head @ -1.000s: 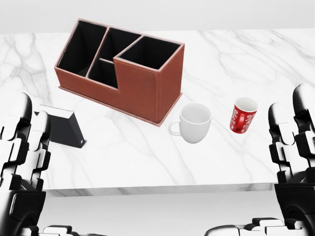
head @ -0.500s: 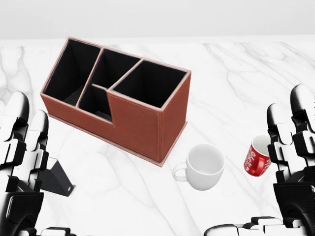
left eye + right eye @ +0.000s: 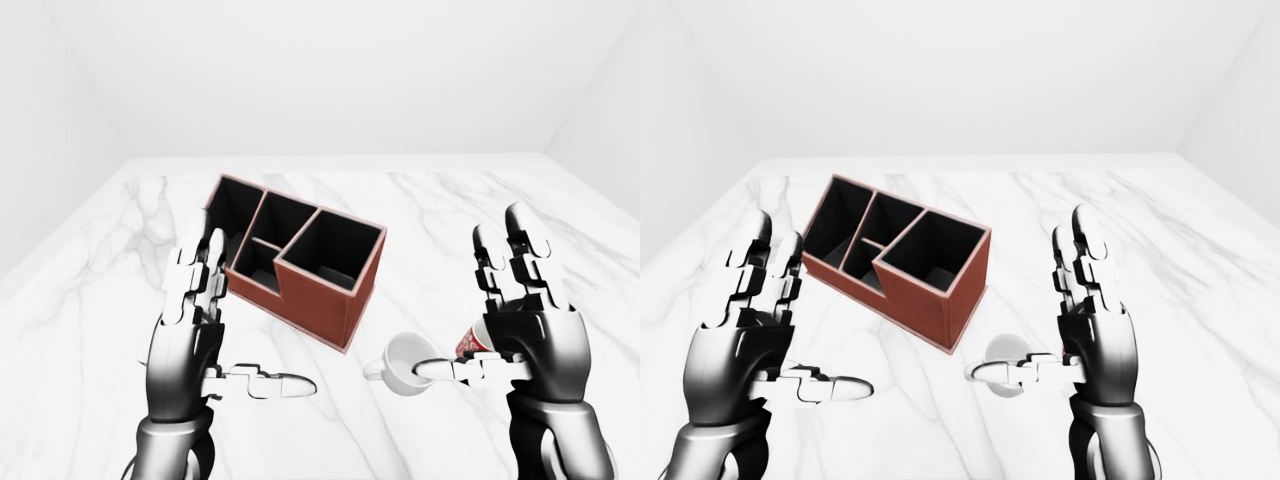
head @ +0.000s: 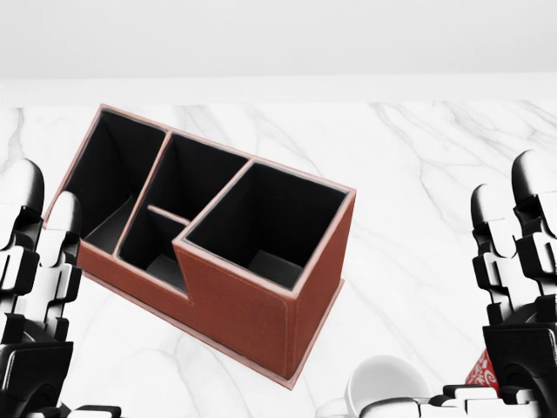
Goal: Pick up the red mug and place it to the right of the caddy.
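The red mug (image 3: 468, 343) stands on the marble table at the lower right of the left-eye view. Only a sliver shows, behind the thumb of my right hand (image 3: 465, 300). In the head view the red mug (image 4: 481, 374) peeks out at the bottom right edge. The brown caddy (image 3: 300, 262), with several black compartments, sits at the centre, left of both mugs. My right hand is open, fingers upright, just above and right of the red mug, closed on nothing. To the left of the caddy, my left hand (image 3: 235, 330) is raised and open, holding nothing.
A white mug (image 3: 400, 362) stands between the caddy and the red mug, its handle pointing left. The marble table (image 3: 90, 300) stretches to its far edge (image 3: 330, 158) near the white walls.
The whole head view has shifted: the camera has come closer, so the caddy looms larger and both mugs have slid to the bottom edge. The dark wedge at the left has left the view.
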Controlling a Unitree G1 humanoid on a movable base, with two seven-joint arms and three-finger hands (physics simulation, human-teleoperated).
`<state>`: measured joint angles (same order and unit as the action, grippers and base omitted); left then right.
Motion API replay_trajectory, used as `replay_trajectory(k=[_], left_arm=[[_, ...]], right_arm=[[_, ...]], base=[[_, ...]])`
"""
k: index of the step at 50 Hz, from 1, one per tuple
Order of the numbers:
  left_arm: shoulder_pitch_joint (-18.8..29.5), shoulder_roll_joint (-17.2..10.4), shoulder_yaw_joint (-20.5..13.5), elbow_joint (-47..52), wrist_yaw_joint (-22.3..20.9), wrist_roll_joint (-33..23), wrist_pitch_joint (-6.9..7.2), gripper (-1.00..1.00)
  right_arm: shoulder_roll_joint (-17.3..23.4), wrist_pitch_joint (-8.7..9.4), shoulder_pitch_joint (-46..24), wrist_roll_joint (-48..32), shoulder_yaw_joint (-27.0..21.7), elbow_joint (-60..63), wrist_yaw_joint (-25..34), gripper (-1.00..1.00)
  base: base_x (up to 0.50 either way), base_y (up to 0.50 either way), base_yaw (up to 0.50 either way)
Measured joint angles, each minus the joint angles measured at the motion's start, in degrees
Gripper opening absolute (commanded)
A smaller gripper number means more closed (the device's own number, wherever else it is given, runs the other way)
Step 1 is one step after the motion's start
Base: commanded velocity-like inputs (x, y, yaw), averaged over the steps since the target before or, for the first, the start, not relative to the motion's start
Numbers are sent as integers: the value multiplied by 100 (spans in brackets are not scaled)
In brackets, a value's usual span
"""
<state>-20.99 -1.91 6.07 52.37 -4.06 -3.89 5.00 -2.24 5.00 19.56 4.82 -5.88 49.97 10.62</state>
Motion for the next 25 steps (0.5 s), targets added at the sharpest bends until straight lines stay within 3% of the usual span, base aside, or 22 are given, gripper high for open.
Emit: replay_trajectory(k=[13, 25], left_arm=[[-52, -19, 40, 39, 20, -30, 0, 100], [-85, -40, 49, 105, 37, -48, 0, 100]], right_arm=[[-19, 0, -22, 21, -65, 18, 6, 95], [-52, 0, -47, 98, -131, 40, 21, 95]], base=[[49, 0, 0], [2, -7, 0]])
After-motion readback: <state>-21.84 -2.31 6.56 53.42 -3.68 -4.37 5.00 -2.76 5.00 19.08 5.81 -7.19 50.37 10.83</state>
